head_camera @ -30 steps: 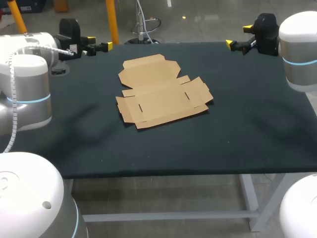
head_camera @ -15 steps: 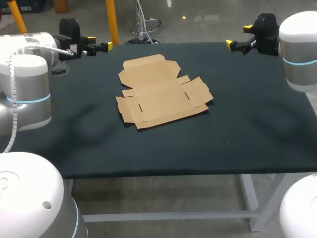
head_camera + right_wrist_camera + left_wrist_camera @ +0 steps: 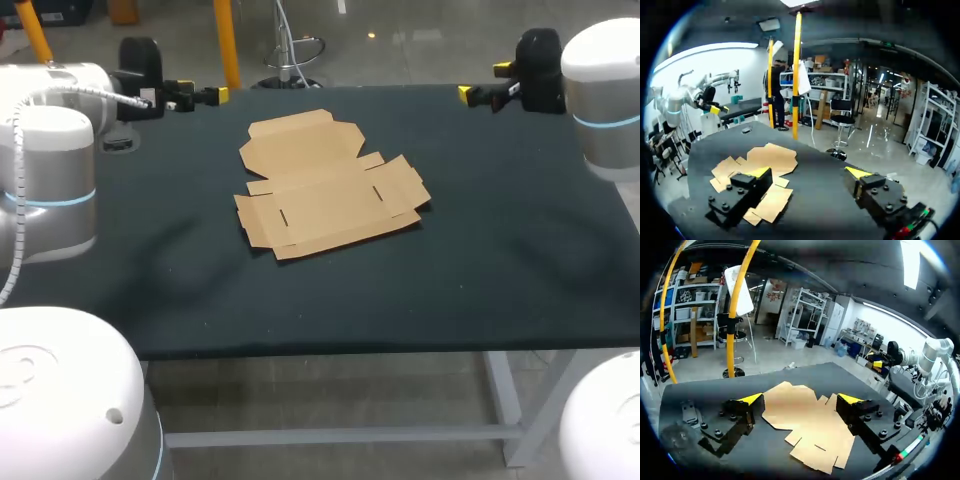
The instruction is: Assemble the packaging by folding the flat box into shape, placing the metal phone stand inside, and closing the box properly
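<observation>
Folding not yet begun: flat box [image 3: 325, 190] lying unfolded at table [image 3: 500, 280] middle. We are holding left gripper [image 3: 196, 92] and right gripper [image 3: 482, 84] at table's far corners, fingers spread, empty. Next, we are judging, calls for reaching flaps.

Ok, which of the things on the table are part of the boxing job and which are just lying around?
For the job: flat cardboard box, unfolded at mid-table; left gripper and right gripper, both open, empty, at the far corners.

Also for the job: metal phone stand near the left gripper. No stray things clearly in view.
</observation>
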Motion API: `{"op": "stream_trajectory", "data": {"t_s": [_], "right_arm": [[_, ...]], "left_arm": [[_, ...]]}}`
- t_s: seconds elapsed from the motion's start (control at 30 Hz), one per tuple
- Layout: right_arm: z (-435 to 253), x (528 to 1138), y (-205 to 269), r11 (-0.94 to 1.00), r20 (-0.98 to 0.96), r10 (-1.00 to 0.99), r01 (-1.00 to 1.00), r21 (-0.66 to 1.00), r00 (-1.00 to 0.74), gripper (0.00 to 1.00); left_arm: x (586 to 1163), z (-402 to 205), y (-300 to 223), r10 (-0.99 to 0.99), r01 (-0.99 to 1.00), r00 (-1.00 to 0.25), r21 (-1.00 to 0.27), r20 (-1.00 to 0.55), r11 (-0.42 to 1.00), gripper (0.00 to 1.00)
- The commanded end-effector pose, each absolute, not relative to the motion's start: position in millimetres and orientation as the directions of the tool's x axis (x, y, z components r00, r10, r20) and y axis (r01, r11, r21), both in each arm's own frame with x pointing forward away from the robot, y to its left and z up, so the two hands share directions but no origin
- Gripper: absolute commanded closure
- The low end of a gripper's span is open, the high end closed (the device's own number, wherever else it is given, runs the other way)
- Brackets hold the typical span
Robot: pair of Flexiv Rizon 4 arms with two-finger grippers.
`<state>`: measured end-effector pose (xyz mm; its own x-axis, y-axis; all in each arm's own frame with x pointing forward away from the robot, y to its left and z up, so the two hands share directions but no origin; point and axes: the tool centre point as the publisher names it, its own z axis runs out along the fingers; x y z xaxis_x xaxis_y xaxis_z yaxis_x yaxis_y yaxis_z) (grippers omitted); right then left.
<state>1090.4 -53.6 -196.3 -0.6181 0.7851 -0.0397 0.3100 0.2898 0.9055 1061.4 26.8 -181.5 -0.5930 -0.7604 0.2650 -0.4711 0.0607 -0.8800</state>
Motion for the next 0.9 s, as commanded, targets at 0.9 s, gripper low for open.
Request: {"op": "stream_trajectory", "data": {"t_s": [0.9], "right_arm": [[-224.4, 1009.1, -81.3, 0.276, 0.285, 0.825, 0.787, 0.551, -0.489, 0.00]], "left_arm": [[969.1, -204.6, 32.1, -0.825, -0.900, -0.313, -0.424, 0.470, 0.101, 0.00]]}}
